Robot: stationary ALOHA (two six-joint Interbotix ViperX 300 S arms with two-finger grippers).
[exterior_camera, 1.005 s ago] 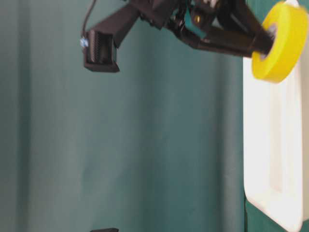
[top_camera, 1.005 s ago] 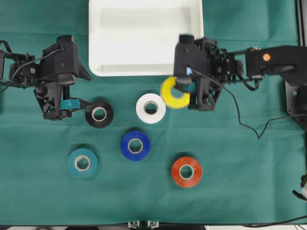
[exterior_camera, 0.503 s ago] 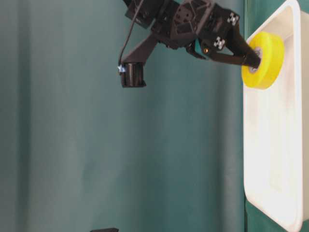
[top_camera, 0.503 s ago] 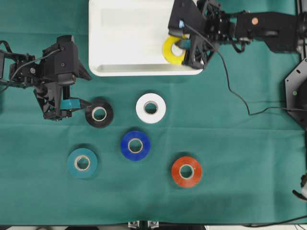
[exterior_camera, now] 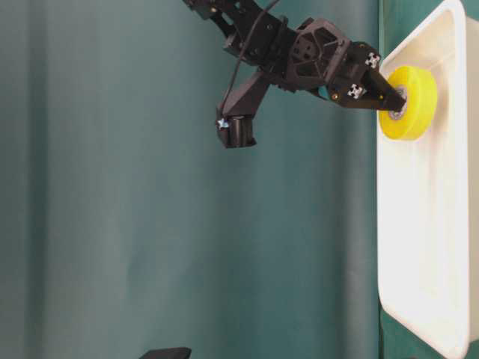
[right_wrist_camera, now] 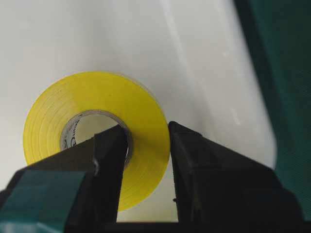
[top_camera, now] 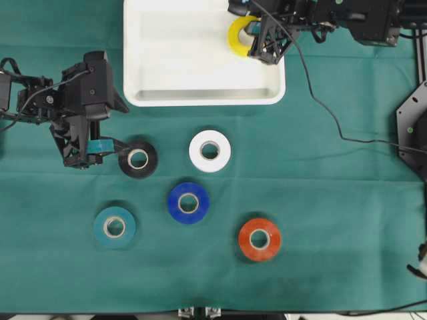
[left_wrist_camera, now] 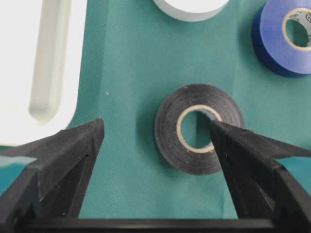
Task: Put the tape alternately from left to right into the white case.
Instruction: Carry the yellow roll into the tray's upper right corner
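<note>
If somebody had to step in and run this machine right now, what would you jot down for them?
Right gripper: shut on the yellow roll, holding it over the white case's far right corner, not released.
Left gripper: open, hovering above the black roll, not gripping.
On the cloth: white roll, blue roll, teal roll, orange-red roll.
Done: none released in the case.
Left: release yellow, then the other five, alternating arms.

The white case [top_camera: 200,97] shows bare floor across its left and middle; only its far right corner is taken, by the yellow roll [top_camera: 239,35] and the right gripper [top_camera: 257,41] pinching it. Below the case, the white roll [top_camera: 209,151] and black roll [top_camera: 138,159] lie apart, open cloth [top_camera: 333,200] between.
</note>
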